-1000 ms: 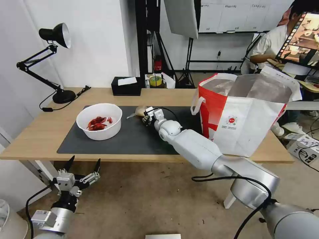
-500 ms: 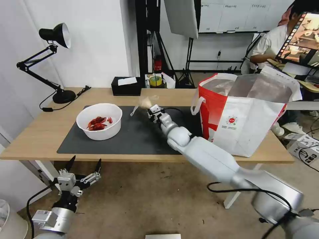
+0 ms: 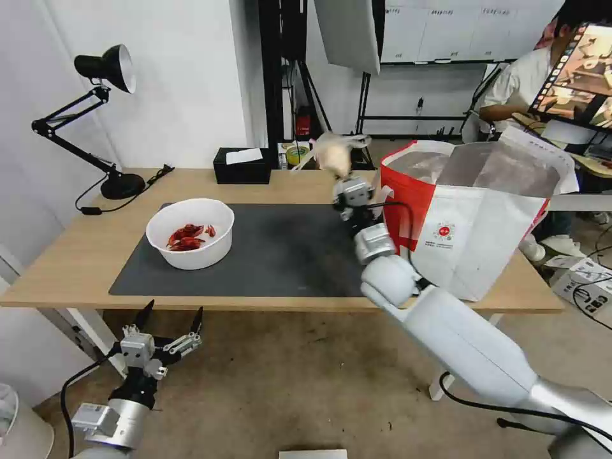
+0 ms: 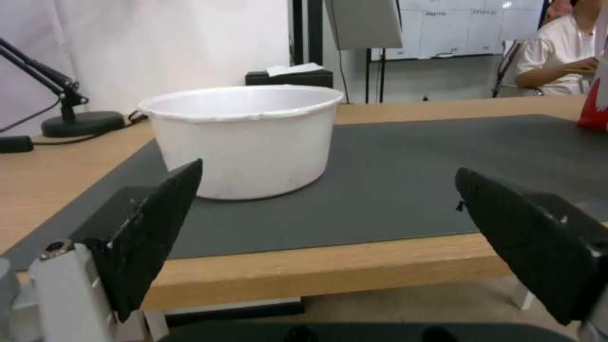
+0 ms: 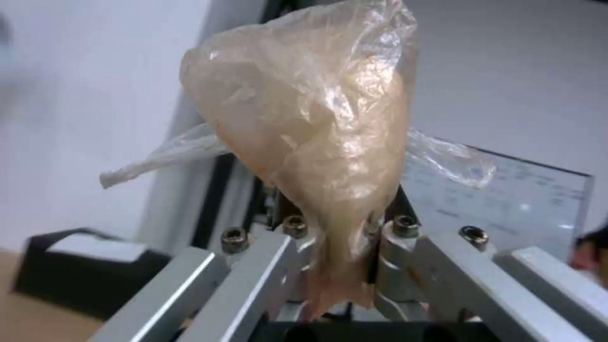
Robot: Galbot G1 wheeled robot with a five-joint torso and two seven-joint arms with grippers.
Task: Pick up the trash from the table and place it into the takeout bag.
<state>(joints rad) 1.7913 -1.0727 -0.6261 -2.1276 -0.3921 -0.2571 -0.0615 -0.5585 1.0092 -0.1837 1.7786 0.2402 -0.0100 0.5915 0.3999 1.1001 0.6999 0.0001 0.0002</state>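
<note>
My right gripper [image 3: 345, 175] is shut on the clear bag with a yellowish lump [image 3: 333, 153], held up in the air just left of the takeout bag [image 3: 475, 217]. The right wrist view shows the bag [image 5: 317, 118] pinched between the fingers [image 5: 399, 266]. The takeout bag stands open on the table's [image 3: 76, 255] right end, foil lining showing. A white bowl of red crayfish shells [image 3: 190, 233] sits on the left of the dark mat [image 3: 280, 255]. My left gripper [image 3: 171, 319] hangs open in front of the table's front edge, facing the bowl [image 4: 244, 137].
A black tissue box [image 3: 241, 166] stands at the table's back edge. A black desk lamp [image 3: 105, 115] stands on the back left corner. A person sits behind the takeout bag at the far right, by a monitor.
My right gripper has lifted the clear bag off the mat and carried it up and to the right, toward the takeout bag. The left gripper has barely shifted.
</note>
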